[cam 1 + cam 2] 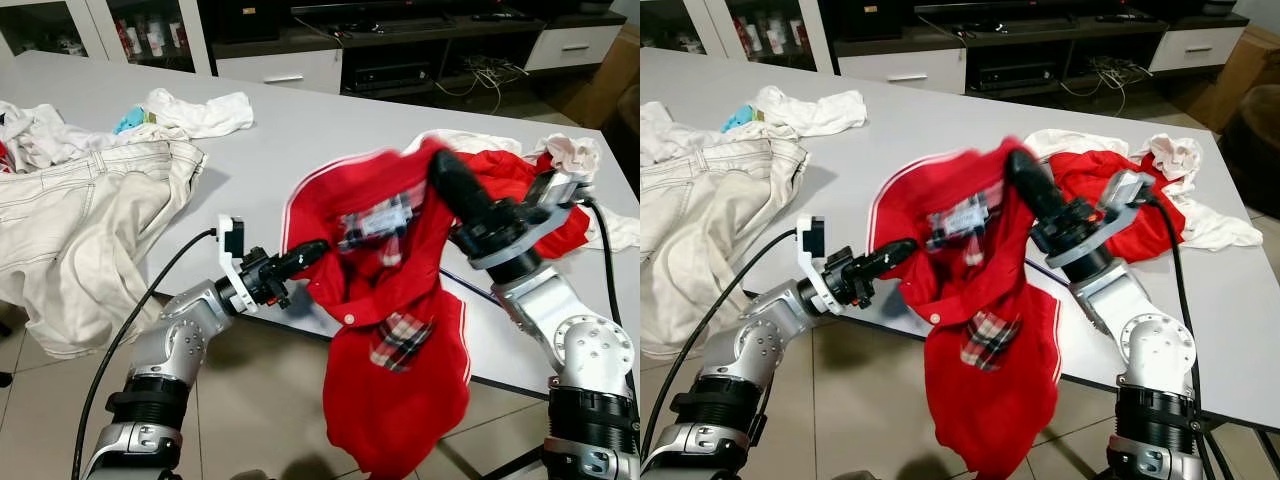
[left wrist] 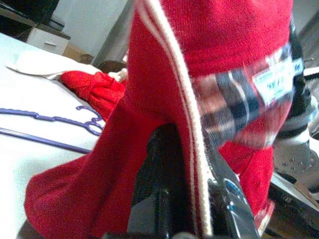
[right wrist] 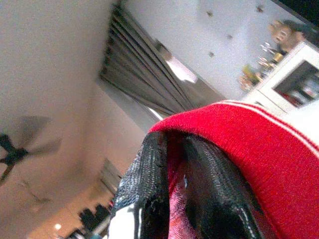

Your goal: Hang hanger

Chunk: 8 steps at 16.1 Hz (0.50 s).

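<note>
Both end effectors buried in one soft red knit shirt with white edge stripes and plaid collar lining (image 1: 390, 330), lifted off the grey table (image 1: 330, 120) edge and drooping floorward. Left end effector (image 1: 312, 252) clamped together on the striped hem; right end effector (image 1: 447, 172) pushed up inside the cloth, fingers pinching fabric, seen close in the right wrist view. Thin purple wire hanger (image 2: 60, 119) flat on the table beyond the left end effector, just beside a second red bundle (image 1: 530, 200).

Probably light and rigid but springy, slippery; best gripped at the neck below the hook. Shirt limp, likely to slide.

Hanger's lower bar cut off by cloth; label blurred.
</note>
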Motion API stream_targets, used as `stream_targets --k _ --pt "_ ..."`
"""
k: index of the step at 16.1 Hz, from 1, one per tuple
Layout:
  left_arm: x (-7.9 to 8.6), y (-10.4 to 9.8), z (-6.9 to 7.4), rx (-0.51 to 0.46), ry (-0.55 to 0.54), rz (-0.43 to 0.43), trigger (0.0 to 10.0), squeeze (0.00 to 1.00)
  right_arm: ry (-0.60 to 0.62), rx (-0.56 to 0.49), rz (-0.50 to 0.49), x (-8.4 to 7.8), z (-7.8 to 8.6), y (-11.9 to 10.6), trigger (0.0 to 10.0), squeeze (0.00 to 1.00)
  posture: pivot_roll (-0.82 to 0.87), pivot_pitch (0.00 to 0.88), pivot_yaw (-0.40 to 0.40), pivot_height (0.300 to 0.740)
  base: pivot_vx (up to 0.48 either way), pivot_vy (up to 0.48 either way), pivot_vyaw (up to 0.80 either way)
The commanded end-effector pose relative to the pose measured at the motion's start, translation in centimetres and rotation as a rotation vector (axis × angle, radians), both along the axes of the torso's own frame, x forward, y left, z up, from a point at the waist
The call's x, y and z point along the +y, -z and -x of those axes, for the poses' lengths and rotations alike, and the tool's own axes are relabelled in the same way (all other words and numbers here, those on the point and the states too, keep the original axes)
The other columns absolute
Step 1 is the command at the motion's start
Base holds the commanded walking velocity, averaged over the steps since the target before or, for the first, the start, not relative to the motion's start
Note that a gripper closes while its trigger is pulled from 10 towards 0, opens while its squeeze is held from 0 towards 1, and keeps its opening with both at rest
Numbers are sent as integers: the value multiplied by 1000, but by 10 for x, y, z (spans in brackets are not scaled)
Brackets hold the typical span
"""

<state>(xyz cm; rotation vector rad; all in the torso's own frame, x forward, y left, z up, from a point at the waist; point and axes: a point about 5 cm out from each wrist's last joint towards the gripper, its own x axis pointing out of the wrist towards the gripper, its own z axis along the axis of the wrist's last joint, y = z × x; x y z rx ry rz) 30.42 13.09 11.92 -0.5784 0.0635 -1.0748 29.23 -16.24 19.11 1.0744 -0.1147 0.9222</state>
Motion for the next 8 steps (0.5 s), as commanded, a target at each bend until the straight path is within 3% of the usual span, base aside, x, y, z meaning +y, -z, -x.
stream_targets --k 1,4,5,8 --pt "1 -6 -3 -12 -3 10 0 0 29 18 67 0 -2 6 10000 0 -51 0 17 740 0 0 0" --pt "1 -6 -3 -9 -7 15 0 0 77 28 62 -6 -6 7 10000 0 -53 0 17 740 0 0 0" --pt "0 -6 -3 -6 -13 24 0 0 91 27 57 -9 -6 6 10000 1000 -55 0 18 740 0 0 0" --pt "1 -9 -6 0 -38 59 0 0 154 63 147 -11 -11 15 10000 1000 -58 0 16 740 0 0 0"
